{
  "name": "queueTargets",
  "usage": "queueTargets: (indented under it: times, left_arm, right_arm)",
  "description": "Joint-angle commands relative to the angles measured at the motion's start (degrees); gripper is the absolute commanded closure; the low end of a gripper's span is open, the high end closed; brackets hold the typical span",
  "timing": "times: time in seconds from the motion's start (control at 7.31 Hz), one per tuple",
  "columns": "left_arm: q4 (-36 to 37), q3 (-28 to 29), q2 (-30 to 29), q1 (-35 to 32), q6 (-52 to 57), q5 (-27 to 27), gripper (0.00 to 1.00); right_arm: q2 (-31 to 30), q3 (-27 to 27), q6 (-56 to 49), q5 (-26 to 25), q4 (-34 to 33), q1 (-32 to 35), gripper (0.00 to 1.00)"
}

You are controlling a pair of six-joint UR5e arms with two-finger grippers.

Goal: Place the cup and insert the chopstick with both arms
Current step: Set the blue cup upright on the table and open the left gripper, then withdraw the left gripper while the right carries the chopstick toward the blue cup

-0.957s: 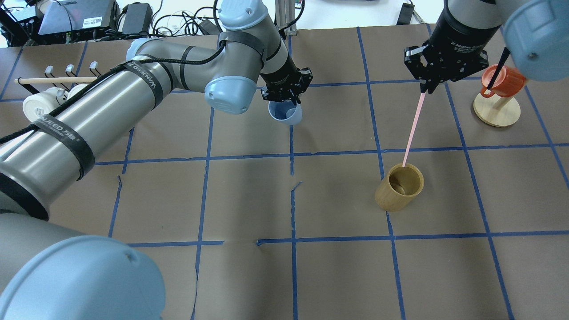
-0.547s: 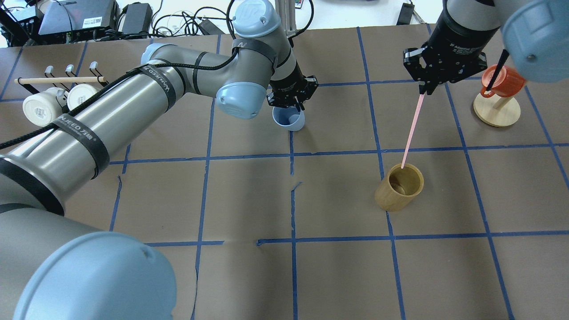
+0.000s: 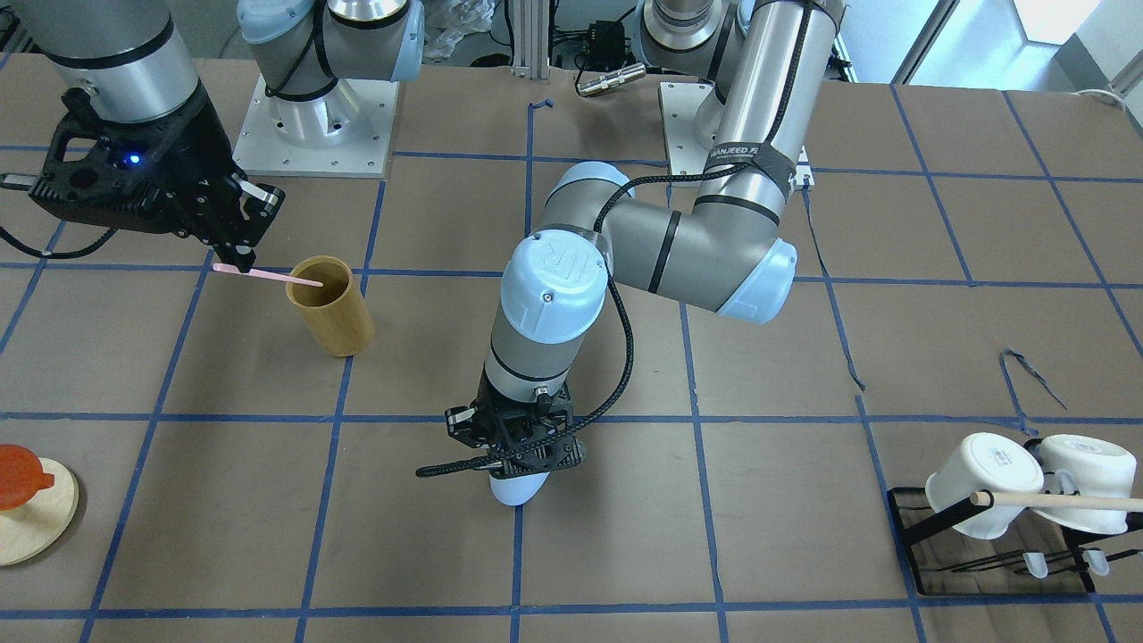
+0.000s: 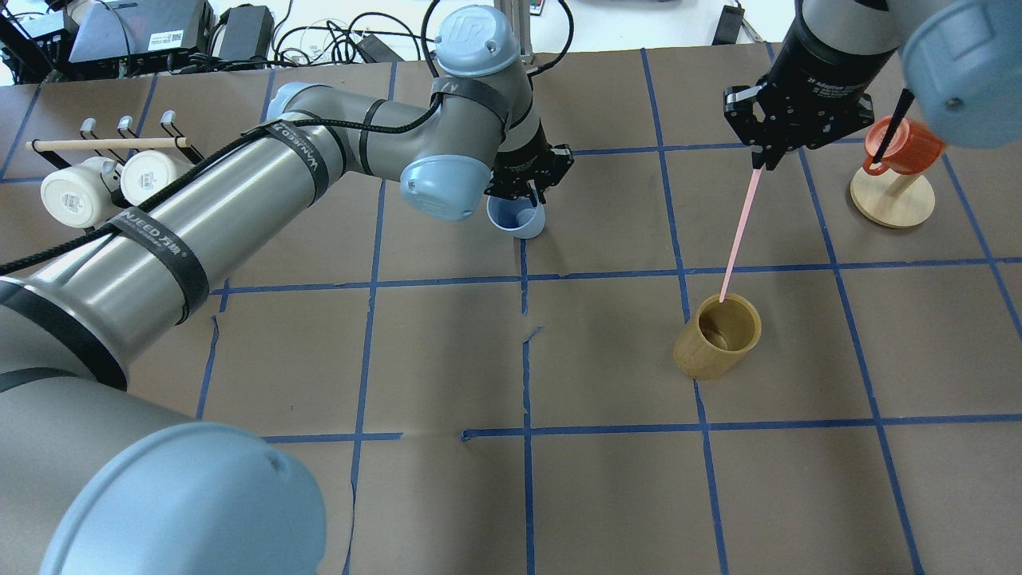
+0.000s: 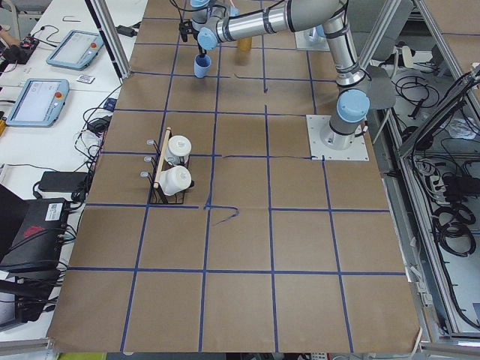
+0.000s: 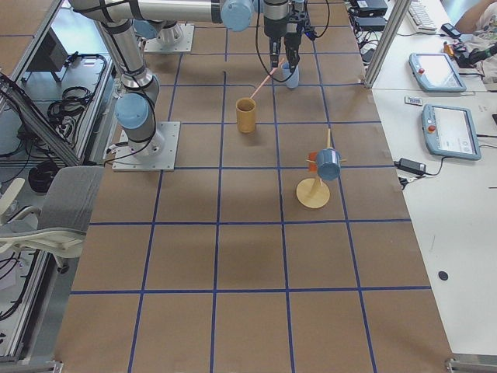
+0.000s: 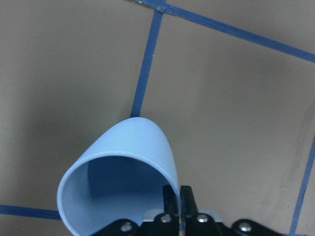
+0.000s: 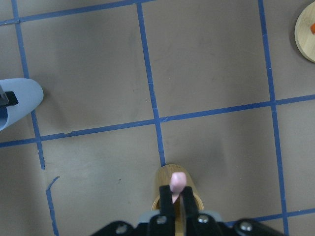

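The left fingers (image 7: 188, 199) are closed on the rim of the blue cup (image 7: 129, 162), one finger inside the wall and one outside. The cup hangs below them tilted, its mouth turned up toward the wrist and its rounded base pointing down at the desk (image 4: 447, 359). Whether the base touches the paper cannot be told. The cup is at the far middle of the desk, just by a blue tape line, and the left arm reaches out to it from the near left.

The right fingers (image 8: 166, 204) are closed on the top end of the pink chopstick (image 4: 738, 231). The chopstick slants down from them toward the near side. Its lower tip is at the mouth of the holder (image 4: 717, 339), by the far rim; whether the tip is inside or just above cannot be told. The holder, a wooden tube, stands upright right of the middle, well apart from the cup.

Past the right fingers, at the far right, an orange cup (image 4: 910, 142) hangs on a wooden stand (image 4: 892, 206). At the far left a rack (image 4: 104, 144) with a wooden rod holds two white cups (image 4: 70, 197) on their sides. Brown paper with a blue tape grid covers the desk.
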Motion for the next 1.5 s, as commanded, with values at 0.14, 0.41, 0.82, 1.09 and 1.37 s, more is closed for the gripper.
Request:
queueTargets:
  times: [0.14, 0.41, 0.82, 1.09, 1.37]
  left_arm:
    - [0.0, 0.3, 0.2, -0.1, -0.1, -0.2, 0.0]
    - [-0.3, 2.0, 1.6, 0.5, 0.5, -0.5, 0.0]
    - [-9.2, 2.2, 7.4, 9.0, 8.7, -6.1, 0.0]
    - [-17.7, 0.7, 12.7, 13.8, 16.5, -6.4, 0.0]
    - [-35.2, 0.5, 18.8, 20.9, 31.6, -4.9, 0.0]
  right_arm:
    - [0.1, -0.4, 0.1, 0.0, -0.1, 0.0, 1.0]
    - [0.1, -0.5, 0.3, 0.0, -0.1, 0.0, 1.0]
    - [0.0, -0.4, 0.4, 0.0, -6.3, 0.3, 1.0]
    - [-0.1, -0.4, 0.6, 3.1, -9.8, 1.1, 1.0]
    - [0.0, -0.1, 0.8, 3.2, -15.6, 3.3, 1.0]
